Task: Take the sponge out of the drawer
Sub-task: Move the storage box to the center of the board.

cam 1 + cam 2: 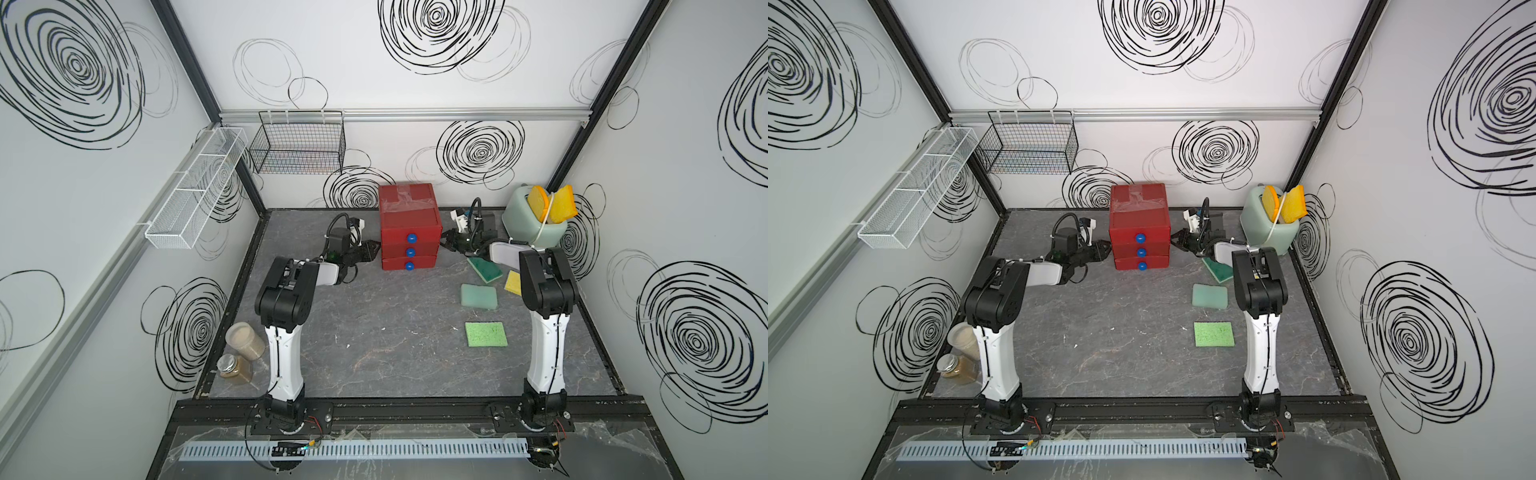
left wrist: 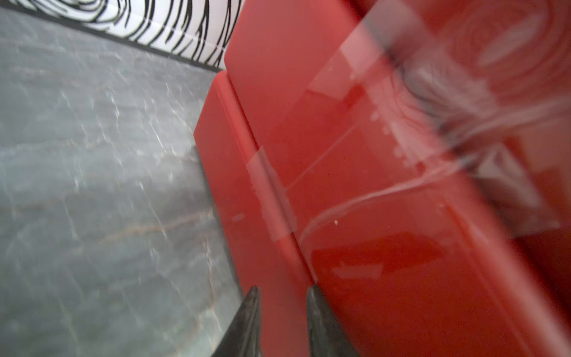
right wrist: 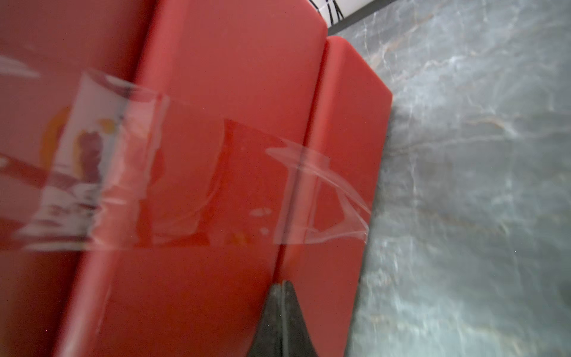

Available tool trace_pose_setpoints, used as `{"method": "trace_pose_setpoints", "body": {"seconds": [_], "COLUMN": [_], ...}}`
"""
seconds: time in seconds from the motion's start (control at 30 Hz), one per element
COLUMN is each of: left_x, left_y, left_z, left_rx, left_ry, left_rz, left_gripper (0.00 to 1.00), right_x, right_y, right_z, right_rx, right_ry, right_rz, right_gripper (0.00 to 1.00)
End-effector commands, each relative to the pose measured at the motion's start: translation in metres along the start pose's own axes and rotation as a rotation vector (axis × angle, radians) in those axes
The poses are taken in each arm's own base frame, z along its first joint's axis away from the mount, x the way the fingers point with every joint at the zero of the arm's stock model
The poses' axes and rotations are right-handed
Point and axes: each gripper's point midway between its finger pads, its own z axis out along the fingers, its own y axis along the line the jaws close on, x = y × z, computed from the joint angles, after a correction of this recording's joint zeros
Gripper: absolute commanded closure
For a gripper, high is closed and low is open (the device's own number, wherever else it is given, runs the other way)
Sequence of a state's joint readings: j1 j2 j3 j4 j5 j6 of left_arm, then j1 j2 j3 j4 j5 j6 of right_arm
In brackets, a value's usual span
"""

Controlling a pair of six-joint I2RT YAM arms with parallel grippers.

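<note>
Though empty, left gripper (image 1: 375, 248) slightly parted, right gripper (image 1: 444, 242) closed, red drawer unit (image 1: 409, 226) between them.

The drawers (image 1: 409, 216) look like smooth, glossy red plastic, patched with clear, shiny, wrinkled tape (image 3: 117, 160). The table (image 1: 395, 365) has a grey, veined stone look with a dull sheen. The green sponge (image 1: 486, 334) is porous and rough. The black basket (image 1: 297, 149) is open wire grid, the white basket (image 1: 195, 187) fine mesh. The left end effector (image 2: 282, 289) has dark, matt, grainy fingers (image 2: 247, 324).
</note>
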State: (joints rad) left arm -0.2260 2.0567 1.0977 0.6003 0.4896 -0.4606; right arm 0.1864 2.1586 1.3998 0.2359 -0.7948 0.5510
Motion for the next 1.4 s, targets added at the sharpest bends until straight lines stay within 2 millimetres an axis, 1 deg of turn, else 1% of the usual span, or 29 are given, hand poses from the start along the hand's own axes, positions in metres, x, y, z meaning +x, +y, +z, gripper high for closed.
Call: {"method": "trace_pose_setpoints", "body": {"seconds": [0.0, 0.07, 0.17, 0.3, 0.4, 0.47, 0.5, 0.53, 0.6, 0.73, 0.8, 0.83, 0.93, 0.97, 1.0, 1.07, 1.13, 1.2, 1.27, 1.3, 1.37], "left_x": [0.001, 0.01, 0.021, 0.032, 0.04, 0.045, 0.047, 0.048, 0.046, 0.036, 0.036, 0.036, 0.046, 0.05, 0.053, 0.064, 0.071, 0.077, 0.086, 0.089, 0.1], "left_y": [-0.118, -0.123, -0.119, -0.116, -0.117, -0.111, -0.107, -0.1, -0.087, -0.065, -0.055, -0.05, -0.041, -0.04, -0.039, -0.035, -0.034, -0.038, -0.045, -0.053, -0.069], "left_z": [-0.013, -0.025, -0.043, -0.067, -0.081, -0.088, -0.092, -0.097, -0.105, -0.127, -0.136, -0.14, -0.146, -0.149, -0.153, -0.162, -0.172, -0.183, -0.192, -0.197, -0.201], "left_rx": [0.291, 0.273, 0.234, 0.197, 0.181, 0.155, 0.132, 0.097, 0.033, -0.145, -0.217, -0.245, -0.273, -0.274, -0.279, -0.31, -0.334, -0.341, -0.337, -0.324, -0.28], "left_ry": [-0.037, -0.036, -0.027, -0.028, -0.021, -0.015, -0.017, -0.026, -0.049, -0.103, -0.101, -0.103, -0.099, -0.102, -0.109, -0.118, -0.127, -0.15, -0.159, -0.171, -0.168], "left_rz": [0.145, 0.163, 0.163, 0.193, 0.205, 0.206, 0.205, 0.201, 0.169, 0.163, 0.166, 0.165, 0.14, 0.122, 0.111, 0.098, 0.103, 0.078, 0.09, 0.099, 0.119], "left_gripper": [0.69, 0.69, 0.69, 0.69, 0.7, 0.7, 0.71, 0.71, 0.71, 0.68, 0.65, 0.65, 0.65, 0.66, 0.66, 0.66, 0.66, 0.66, 0.66, 0.66, 0.65], "right_x": [0.049, 0.071, 0.1, 0.131, 0.147, 0.155, 0.154, 0.149, 0.132, 0.085, 0.07, 0.066, 0.059, 0.053, 0.047, 0.024, 0.002, -0.012, -0.016, -0.017, -0.014], "right_y": [0.108, 0.115, 0.126, 0.139, 0.146, 0.146, 0.145, 0.145, 0.143, 0.145, 0.143, 0.143, 0.141, 0.143, 0.145, 0.158, 0.171, 0.183, 0.196, 0.2, 0.205], "right_z": [0.009, 0.004, -0.005, -0.019, -0.03, -0.04, -0.046, -0.051, -0.062, -0.081, -0.085, -0.086, -0.085, -0.086, -0.087, -0.09, -0.09, -0.084, -0.072, -0.066, -0.053], "right_rx": [-0.24, -0.218, -0.181, -0.141, -0.108, -0.057, -0.029, 0.01, 0.107, 0.236, 0.271, 0.275, 0.28, 0.287, 0.291, 0.298, 0.292, 0.263, 0.214, 0.2, 0.172], "right_ry": [0.12, 0.151, 0.204, 0.253, 0.275, 0.3, 0.304, 0.294, 0.267, 0.184, 0.165, 0.164, 0.155, 0.145, 0.134, 0.093, 0.059, 0.06, 0.085, 0.098, 0.125], "right_rz": [-0.172, -0.185, -0.207, -0.223, -0.231, -0.243, -0.251, -0.269, -0.315, -0.386, -0.401, -0.403, -0.41, -0.418, -0.43, -0.466, -0.503, -0.538, -0.567, -0.587, -0.614], "right_gripper": [1.0, 1.0, 1.0, 1.0, 1.0, 1.0, 1.0, 1.0, 1.0, 1.0, 1.0, 1.0, 1.0, 1.0, 1.0, 1.0, 0.99, 0.99, 0.99, 0.99, 0.99]}}
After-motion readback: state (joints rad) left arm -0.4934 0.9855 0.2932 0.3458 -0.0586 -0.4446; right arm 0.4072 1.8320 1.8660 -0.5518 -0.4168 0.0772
